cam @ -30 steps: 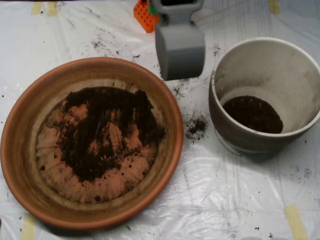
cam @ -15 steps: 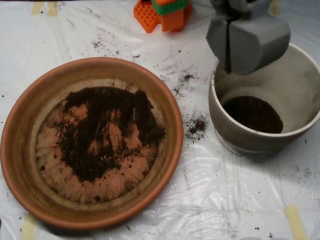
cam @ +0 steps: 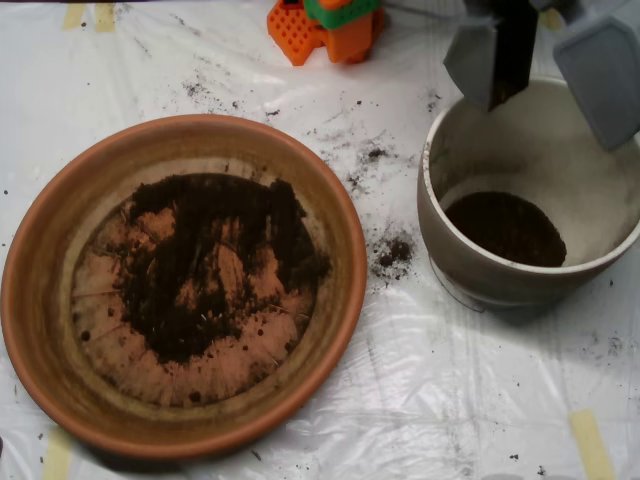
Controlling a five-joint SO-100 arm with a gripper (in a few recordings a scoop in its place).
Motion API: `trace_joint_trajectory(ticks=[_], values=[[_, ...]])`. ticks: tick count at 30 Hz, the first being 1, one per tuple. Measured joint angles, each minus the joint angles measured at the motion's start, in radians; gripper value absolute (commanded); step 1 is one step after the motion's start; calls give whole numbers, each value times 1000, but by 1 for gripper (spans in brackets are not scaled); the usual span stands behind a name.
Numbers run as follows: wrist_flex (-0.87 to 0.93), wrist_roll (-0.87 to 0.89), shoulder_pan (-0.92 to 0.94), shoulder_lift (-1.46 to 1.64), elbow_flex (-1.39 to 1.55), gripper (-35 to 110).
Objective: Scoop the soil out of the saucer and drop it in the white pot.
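Overhead view: soil point(cam: 205, 265) mostly sits as a thin dark patch on the ridged base of the saucer point(cam: 40, 300) at left, with a smaller dark layer at the bottom of the white pot point(cam: 470, 270) at right. Pincer point(cam: 545, 65) hangs over the pot's far rim, halves spread wide, released, presumably placed so the load drops inside. Crumbs dot the plastic-covered table point(cam: 400, 380) between saucer and pot.

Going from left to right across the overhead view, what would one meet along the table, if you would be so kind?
Saucer with soil spread on its base → small spilled clump of soil on the plastic sheet → white pot with soil at its bottom, the open scoop above its far rim.
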Motion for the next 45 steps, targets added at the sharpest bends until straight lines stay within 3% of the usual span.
trace_joint_trajectory(ticks=[11, 20, 33, 38, 45], values=[[-20, 71, 60, 0, 3, 35], [-66, 175, 356, 31, 37, 36], [-388, 120, 762, 261, 701, 40], [-526, 51, 864, 295, 954, 52], [-666, -49, 976, 268, 1098, 55]])
